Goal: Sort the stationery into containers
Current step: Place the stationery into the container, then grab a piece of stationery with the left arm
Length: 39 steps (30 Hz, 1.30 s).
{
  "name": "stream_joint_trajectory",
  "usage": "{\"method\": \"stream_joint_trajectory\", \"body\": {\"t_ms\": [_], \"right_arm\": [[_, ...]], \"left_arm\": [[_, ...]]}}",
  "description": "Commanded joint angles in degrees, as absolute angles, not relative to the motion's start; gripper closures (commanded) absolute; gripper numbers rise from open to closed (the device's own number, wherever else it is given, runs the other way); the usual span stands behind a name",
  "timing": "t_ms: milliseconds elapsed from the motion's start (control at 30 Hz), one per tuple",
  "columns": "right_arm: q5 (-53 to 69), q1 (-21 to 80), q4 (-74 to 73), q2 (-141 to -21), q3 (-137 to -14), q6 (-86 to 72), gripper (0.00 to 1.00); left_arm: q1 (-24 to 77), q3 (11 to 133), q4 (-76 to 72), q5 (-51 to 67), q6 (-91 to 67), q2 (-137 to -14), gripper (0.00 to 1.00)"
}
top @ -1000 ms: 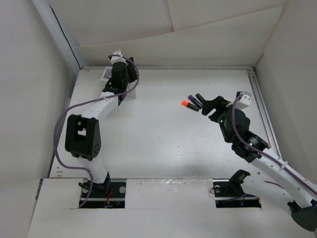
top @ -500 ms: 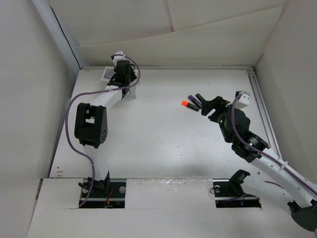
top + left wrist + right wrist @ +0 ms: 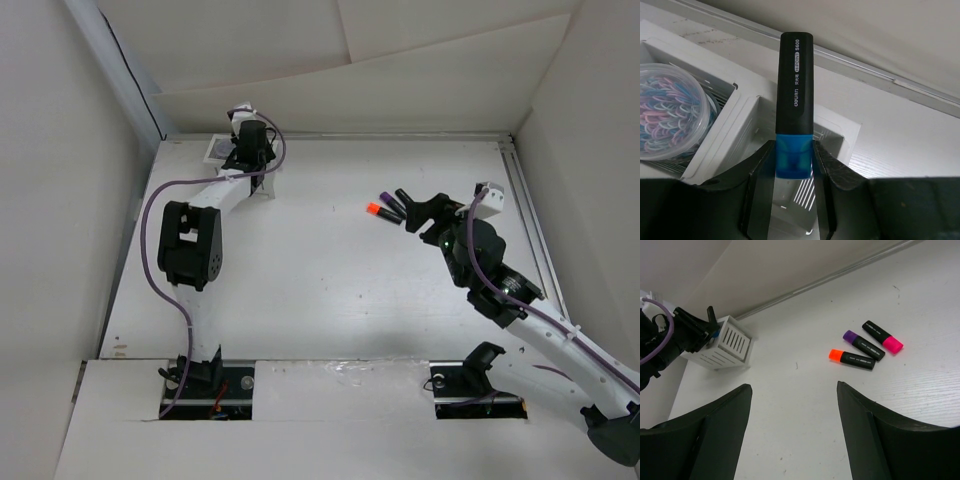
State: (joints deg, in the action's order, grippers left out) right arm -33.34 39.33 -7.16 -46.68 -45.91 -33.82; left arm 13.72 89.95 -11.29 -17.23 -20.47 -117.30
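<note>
- Four black-bodied highlighters. The orange highlighter (image 3: 851, 359), purple highlighter (image 3: 863, 345) and pink highlighter (image 3: 882, 336) lie close together on the white bench (image 3: 920, 290).
- One white plastic organiser (image 3: 747, 107) with slotted sides and two square compartments. One compartment holds a clear round tub (image 3: 670, 115) of coloured paper clips.
- The left claw (image 3: 792, 160) pinches the blue highlighter (image 3: 795, 85) by its coloured end, over the other compartment.
- The right claw (image 3: 795, 435) is spread and holds nothing.

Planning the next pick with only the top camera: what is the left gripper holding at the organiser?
Observer: The top camera doesn't show what it holds; the left wrist camera shows a blue highlighter, clamped at its blue end by the left gripper, above one compartment of the white organiser.
Operator: And the other compartment?
Observer: It holds a clear tub of coloured paper clips.
Operator: Markers by the right arm?
Observer: Three lie on the table: an orange highlighter, a purple highlighter and a pink highlighter.
</note>
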Motion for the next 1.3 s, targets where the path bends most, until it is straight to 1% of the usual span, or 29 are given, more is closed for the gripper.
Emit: {"method": "stream_joint_trajectory", "body": {"t_ms": [0, 200, 300, 333, 433, 600, 633, 733, 767, 800, 867, 900, 967, 1033, 1067, 1100, 1167, 1200, 1267], "right_arm": [[-32.78, 38.94, -4.13, -46.67, -45.26, -32.87, 0.25], [-32.17, 38.94, -4.13, -46.67, -45.26, -32.87, 0.25], [-32.17, 38.94, -3.6, -46.67, -45.26, -32.87, 0.25], [-32.17, 38.94, -3.6, -46.67, -45.26, -32.87, 0.25], [-31.64, 38.94, -3.6, -47.19, -45.26, -32.87, 0.25], [-31.64, 38.94, -3.6, -47.72, -45.26, -32.87, 0.25], [-31.64, 38.94, -3.6, -47.72, -45.26, -32.87, 0.25], [-31.64, 38.94, -3.6, -47.72, -45.26, -32.87, 0.25], [-31.64, 38.94, -3.6, -47.72, -45.26, -32.87, 0.25], [-31.64, 38.94, -3.6, -47.72, -45.26, -32.87, 0.26], [-32.17, 38.94, -3.6, -47.72, -45.26, -32.87, 0.28], [-32.17, 38.94, -3.6, -47.72, -45.26, -32.87, 0.3], [-32.78, 38.94, -3.6, -47.72, -45.26, -32.87, 0.34], [-33.49, 38.94, -3.6, -47.72, -45.26, -32.87, 0.46], [-34.1, 38.94, -3.6, -47.72, -44.74, -32.87, 0.62], [-34.8, 38.94, -3.6, -47.03, -44.74, -32.87, 0.71], [-35.33, 38.94, -3.6, -46.41, -44.21, -32.87, 0.85], [-35.33, 38.94, -3.6, -45.71, -44.21, -32.87, 0.87], [-35.33, 38.94, -3.6, -45.09, -44.21, -32.87, 0.87]], "left_arm": [[13.27, 90.62, -11.51, -18.98, -19.69, -117.77, 0.71], [13.27, 87.37, -12.66, -18.98, -20.21, -115.15, 0.42], [13.27, 85.26, -13.89, -18.98, -20.21, -113.13, 0.36], [13.27, 85.25, -14.41, -18.98, -20.21, -112.59, 0.26], [13.79, 83.67, -15.03, -19.6, -20.21, -110.05, 0.24], [15.9, 76.58, -21.96, -20.65, -18.47, -102.85, 0.24], [16.52, 75.42, -23.36, -20.65, -17.76, -100.13, 0.27], [19.41, 72.52, -26.89, -17.68, -15.83, -97.22, 0.4], [21.51, 72.51, -26.89, -17.67, -15.21, -96.51, 0.59], [22.75, 72.51, -27.42, -17.06, -14.51, -95.81, 0.65], [25.39, 72.51, -27.42, -16.52, -12.23, -96.32, 0.71], [28.27, 73.55, -26.29, -16.52, -11.69, -96.94, 0.73], [31.01, 75.66, -23.92, -16.52, -10.64, -98.6, 0.73], [34.44, 77.16, -21.55, -15.57, -10.63, -102.03, 0.69], [35.24, 79.0, -20.4, -14.69, -10.63, -103.43, 0.65], [35.94, 79.97, -19.09, -13.81, -12.03, -106.32, 0.63], [37.79, 81.29, -17.15, -12.57, -15.89, -108.88, 0.59], [38.31, 81.82, -16.62, -11.52, -17.21, -109.94, 0.53], [38.94, 81.83, -17.39, -9.33, -22.38, -112.49, 0.48]]}}
